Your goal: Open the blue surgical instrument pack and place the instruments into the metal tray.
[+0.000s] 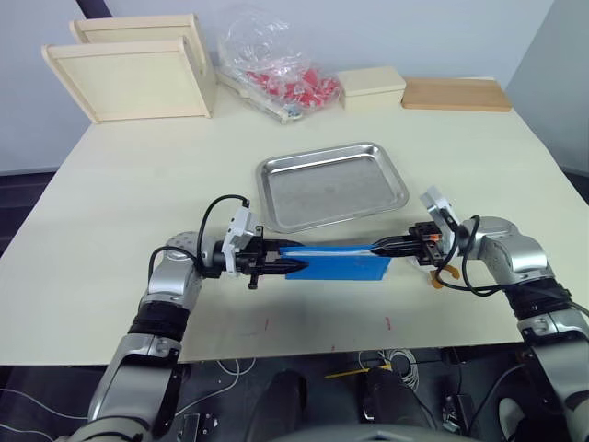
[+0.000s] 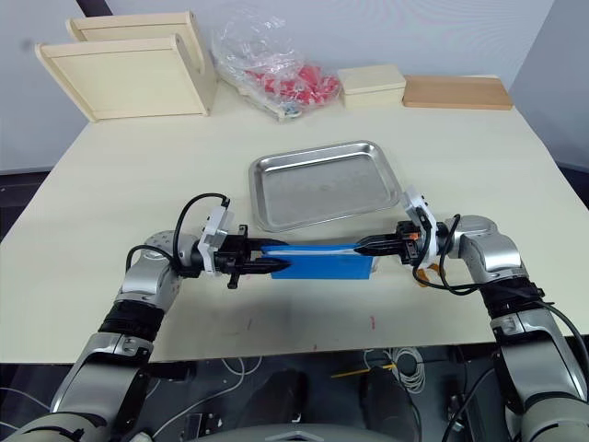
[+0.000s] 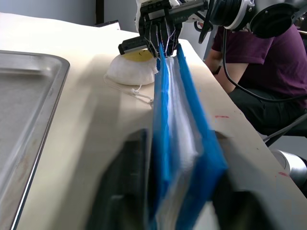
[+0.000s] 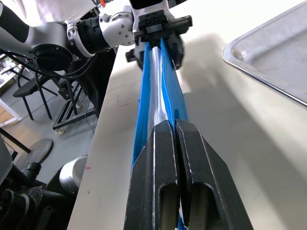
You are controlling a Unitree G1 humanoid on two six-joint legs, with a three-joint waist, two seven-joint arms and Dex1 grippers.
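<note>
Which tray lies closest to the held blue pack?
The metal tray, shiny steel, just beyond the blue pack; the pale wooden trays stand at the table's far-left edge.

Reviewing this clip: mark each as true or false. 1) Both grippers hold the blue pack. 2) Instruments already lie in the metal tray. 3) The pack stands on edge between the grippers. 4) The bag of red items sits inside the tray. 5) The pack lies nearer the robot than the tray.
1) False: only the right gripper clamps an end of the blue surgical instrument pack; the left gripper is still closing on the other.
2) False: the metal tray holds nothing.
3) True.
4) False: the clear plastic bag of red items lies at the table's far edge, apart from the tray.
5) True.
</note>
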